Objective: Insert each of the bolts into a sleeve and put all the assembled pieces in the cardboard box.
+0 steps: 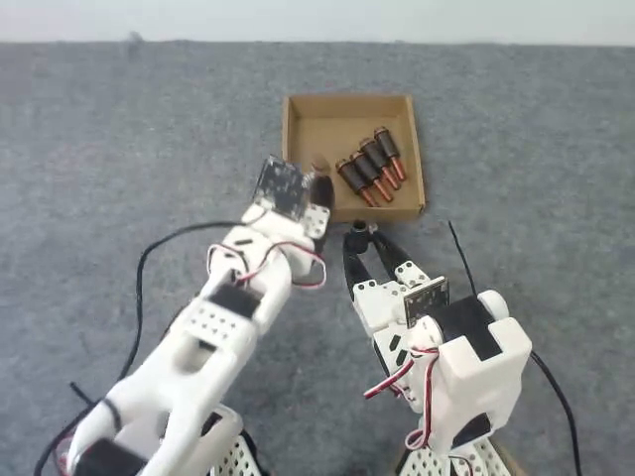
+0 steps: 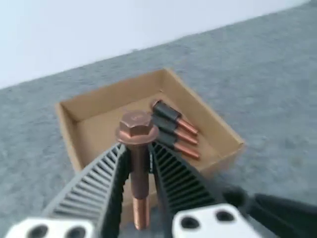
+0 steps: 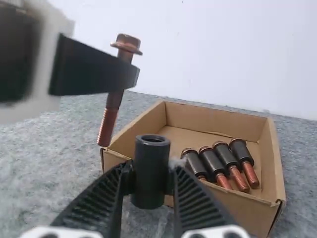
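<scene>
Done: four assembled pieces [image 1: 372, 164], side by side in the cardboard box [image 1: 298, 129], which sits toward the bench's far edge. In hand: one bolt [image 2: 140, 198], upright, pinched by the left claw [image 2: 137, 148] above the box's near side; one sleeve [image 3: 151, 153], upright, pinched by the right claw [image 3: 149, 169] just outside that side. Outstanding, seemingly: insertion, then boxing. Bench [image 1: 99, 149]: grey felt-like covering. Behind: plain pale wall [image 3: 223, 49].

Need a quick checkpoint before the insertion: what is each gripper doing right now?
Left gripper: closed, holding a copper bolt, head up.
Right gripper: closed, holding a black sleeve, open end up.
</scene>
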Available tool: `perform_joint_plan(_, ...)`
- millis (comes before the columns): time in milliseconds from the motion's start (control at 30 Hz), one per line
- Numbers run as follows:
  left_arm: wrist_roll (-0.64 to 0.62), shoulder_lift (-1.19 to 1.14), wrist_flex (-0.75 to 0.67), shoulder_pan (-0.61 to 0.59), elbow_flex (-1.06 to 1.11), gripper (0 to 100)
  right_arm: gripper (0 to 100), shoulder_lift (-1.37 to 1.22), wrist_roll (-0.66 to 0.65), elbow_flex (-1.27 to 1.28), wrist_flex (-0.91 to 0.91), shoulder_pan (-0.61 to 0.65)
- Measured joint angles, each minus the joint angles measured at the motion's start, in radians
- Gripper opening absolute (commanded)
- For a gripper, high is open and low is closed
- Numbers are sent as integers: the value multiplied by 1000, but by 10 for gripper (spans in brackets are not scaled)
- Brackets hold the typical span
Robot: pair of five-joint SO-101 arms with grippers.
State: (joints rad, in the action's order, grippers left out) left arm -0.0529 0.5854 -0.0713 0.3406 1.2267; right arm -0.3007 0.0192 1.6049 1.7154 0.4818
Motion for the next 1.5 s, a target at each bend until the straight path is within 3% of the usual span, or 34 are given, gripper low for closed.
perform_joint_plan(333,-3,279,75,92,51,12,10,0,0,0,0,0)
perform_joint_plan(667,-227,310,89,115,51,12,10,0,0,0,0,0)
perform_joint_plan(1167,-238,310,137,206,51,12,8,0,0,0,-38,14)
perform_joint_plan(1500,-241,310,118,161,51,12,7,0,0,0,-38,20)
